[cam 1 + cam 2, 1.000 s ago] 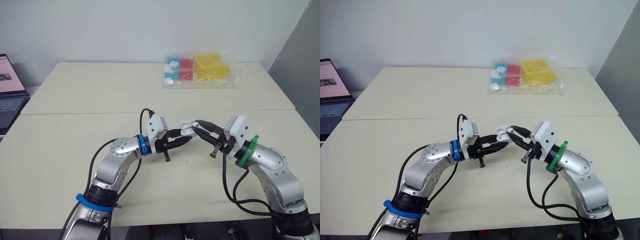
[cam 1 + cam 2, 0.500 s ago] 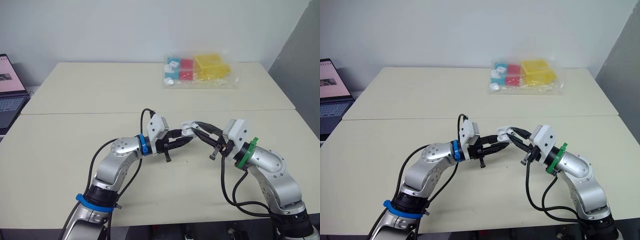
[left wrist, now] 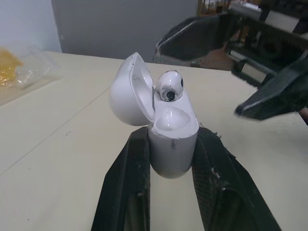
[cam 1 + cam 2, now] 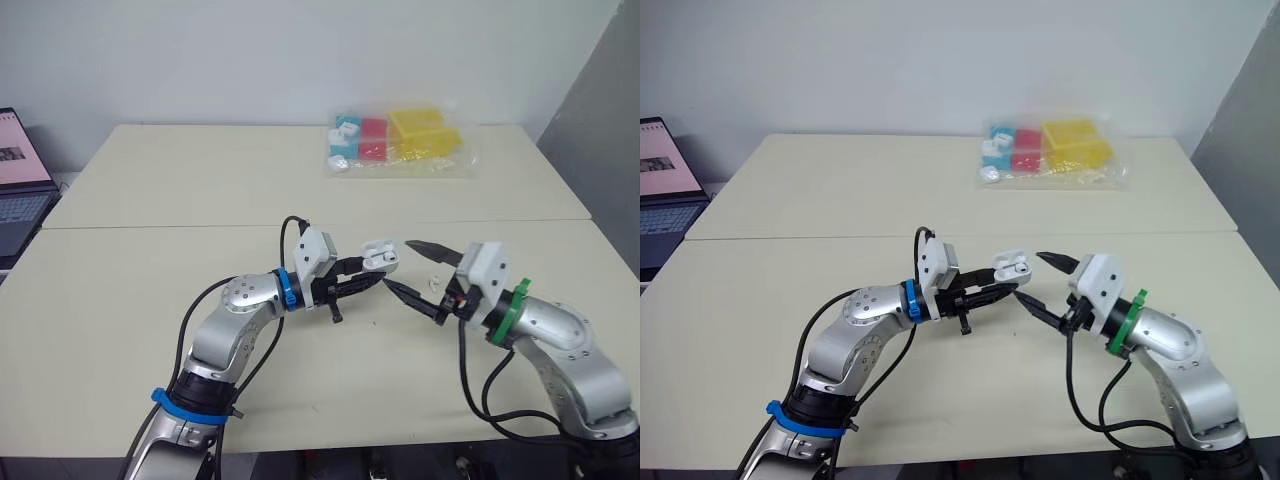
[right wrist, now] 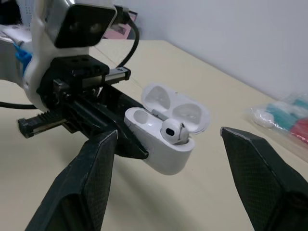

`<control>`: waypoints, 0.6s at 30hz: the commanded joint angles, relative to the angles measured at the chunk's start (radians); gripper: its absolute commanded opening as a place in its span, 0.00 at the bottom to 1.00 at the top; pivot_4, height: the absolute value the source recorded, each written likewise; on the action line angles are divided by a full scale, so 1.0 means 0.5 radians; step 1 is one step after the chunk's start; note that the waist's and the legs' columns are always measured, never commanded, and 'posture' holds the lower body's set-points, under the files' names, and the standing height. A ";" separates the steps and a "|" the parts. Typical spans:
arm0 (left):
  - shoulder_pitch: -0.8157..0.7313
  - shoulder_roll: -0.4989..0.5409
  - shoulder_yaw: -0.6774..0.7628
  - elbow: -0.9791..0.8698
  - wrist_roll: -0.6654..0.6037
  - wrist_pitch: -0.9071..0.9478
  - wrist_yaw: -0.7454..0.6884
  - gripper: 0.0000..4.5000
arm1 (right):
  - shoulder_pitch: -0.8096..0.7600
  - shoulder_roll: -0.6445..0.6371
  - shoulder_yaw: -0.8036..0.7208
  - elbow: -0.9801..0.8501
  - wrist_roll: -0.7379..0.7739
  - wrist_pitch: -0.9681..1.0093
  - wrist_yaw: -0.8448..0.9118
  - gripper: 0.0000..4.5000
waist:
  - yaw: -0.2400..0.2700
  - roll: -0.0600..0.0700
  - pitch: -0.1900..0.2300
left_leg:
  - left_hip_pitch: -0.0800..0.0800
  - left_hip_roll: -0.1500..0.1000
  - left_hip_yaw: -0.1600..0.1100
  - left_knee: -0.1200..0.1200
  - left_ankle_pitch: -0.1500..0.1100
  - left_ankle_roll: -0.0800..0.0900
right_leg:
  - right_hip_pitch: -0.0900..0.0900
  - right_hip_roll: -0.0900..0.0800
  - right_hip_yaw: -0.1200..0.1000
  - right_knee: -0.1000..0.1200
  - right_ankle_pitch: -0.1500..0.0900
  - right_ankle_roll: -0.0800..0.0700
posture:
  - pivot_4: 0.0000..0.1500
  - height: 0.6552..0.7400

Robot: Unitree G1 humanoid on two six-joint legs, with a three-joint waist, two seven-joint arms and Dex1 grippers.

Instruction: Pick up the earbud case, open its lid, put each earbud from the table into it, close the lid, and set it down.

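While left fingers (image 3: 126, 192) clamp the open earbud case (image 3: 171, 147), right fingers (image 5: 89, 190) gape empty.

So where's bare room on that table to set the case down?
The wide stretch between the grey laptop and the clear bag of coloured blocks is bare. Crowded: between the jaws, around the open white earbud case and the loose white earbud.

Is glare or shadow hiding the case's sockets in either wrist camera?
Left wrist view: even light on the earbud case, no glare; the seated earbud and the empty socket are both visible. Right wrist view: only soft shading inside the lid.
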 commanded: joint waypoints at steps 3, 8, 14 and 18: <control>0.028 0.058 0.038 -0.014 0.046 -0.149 -0.007 0.18 | 0.179 -0.292 -0.348 -0.153 0.294 0.523 -0.038 0.81 | 0.007 0.000 0.000 | 0.000 0.000 0.001 0.000 0.000 0.000 | 0.000 0.000 0.000 -0.001 0.000 0.000 | 1.00 1.00; 0.103 0.112 -0.010 0.003 0.107 -0.303 -0.073 0.18 | -0.014 -0.190 -0.113 -0.142 0.185 1.093 -0.568 0.81 | -0.009 0.000 0.000 | 0.008 0.001 0.002 -0.001 0.000 0.000 | 0.002 0.000 0.003 0.004 0.000 0.000 | 1.00 1.00; 0.111 0.105 -0.032 0.029 0.131 -0.361 -0.100 0.18 | -0.263 0.103 0.106 0.066 -0.105 1.318 -1.020 0.81 | -0.003 0.000 0.000 | 0.008 0.001 0.002 0.000 0.000 0.000 | -0.001 0.001 0.004 0.011 -0.001 -0.002 | 1.00 1.00; 0.102 0.107 -0.033 0.044 0.136 -0.371 -0.110 0.18 | -0.321 0.195 0.152 0.190 -0.227 1.289 -1.123 0.81 | -0.003 0.000 0.000 | 0.001 0.001 0.002 -0.001 0.000 0.000 | -0.002 0.000 0.002 0.003 -0.001 -0.001 | 1.00 1.00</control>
